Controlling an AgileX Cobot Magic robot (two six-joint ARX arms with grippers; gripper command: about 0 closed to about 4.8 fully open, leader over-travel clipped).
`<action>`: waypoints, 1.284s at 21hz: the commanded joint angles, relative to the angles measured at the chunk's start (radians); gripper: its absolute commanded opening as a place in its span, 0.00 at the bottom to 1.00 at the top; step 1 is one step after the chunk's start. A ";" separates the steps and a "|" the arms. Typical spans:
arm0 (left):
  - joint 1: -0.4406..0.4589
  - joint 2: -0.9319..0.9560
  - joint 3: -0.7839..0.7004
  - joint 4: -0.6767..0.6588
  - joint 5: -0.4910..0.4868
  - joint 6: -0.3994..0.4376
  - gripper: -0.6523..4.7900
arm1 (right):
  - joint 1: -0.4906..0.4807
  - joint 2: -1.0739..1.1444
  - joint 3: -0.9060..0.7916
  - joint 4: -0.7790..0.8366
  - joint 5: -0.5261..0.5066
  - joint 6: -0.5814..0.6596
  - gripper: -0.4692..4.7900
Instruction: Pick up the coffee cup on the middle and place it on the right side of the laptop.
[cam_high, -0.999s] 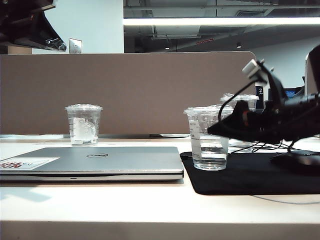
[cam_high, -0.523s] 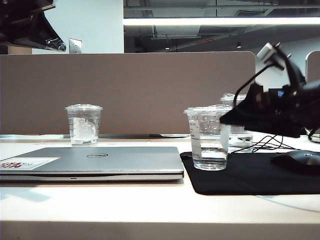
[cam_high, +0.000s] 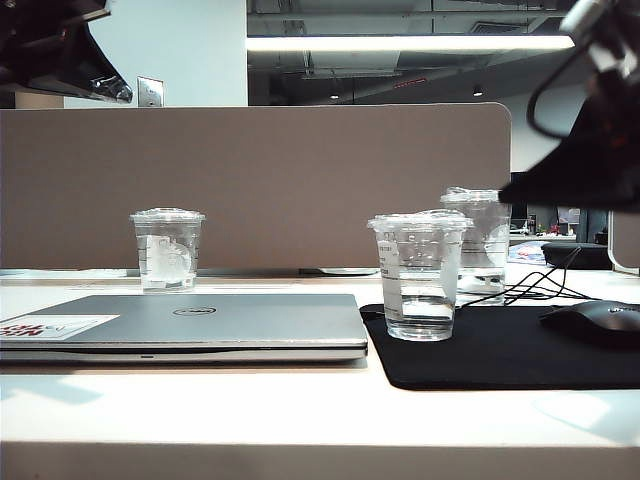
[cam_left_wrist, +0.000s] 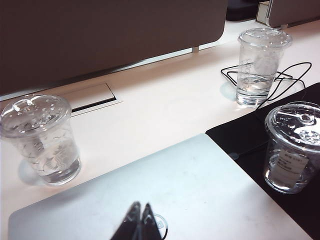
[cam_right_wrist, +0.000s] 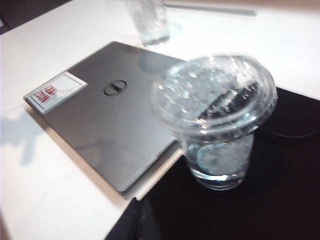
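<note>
The right gripper (cam_right_wrist: 141, 210), jaws pressed together and empty, hangs above the black mat; the left gripper (cam_left_wrist: 141, 222), also closed, hovers over the thin silver-grey laptop (cam_high: 190, 322). The small clear plastic coffee cup (cam_high: 420, 275) with its crinkled lid stands on the mat just right of the laptop. It looks thin-walled, slippery and part-filled, so it is best gripped gently at mid-height.
</note>
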 joint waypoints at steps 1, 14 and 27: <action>0.001 -0.002 0.003 0.009 0.000 0.003 0.11 | 0.000 -0.169 0.003 -0.122 -0.006 0.010 0.08; 0.001 -0.002 0.003 0.009 0.000 0.003 0.11 | 0.000 -0.741 0.003 -0.281 0.220 0.054 0.08; 0.124 -0.126 0.003 -0.071 -0.008 0.020 0.11 | 0.000 -0.930 0.003 -0.282 0.220 0.054 0.08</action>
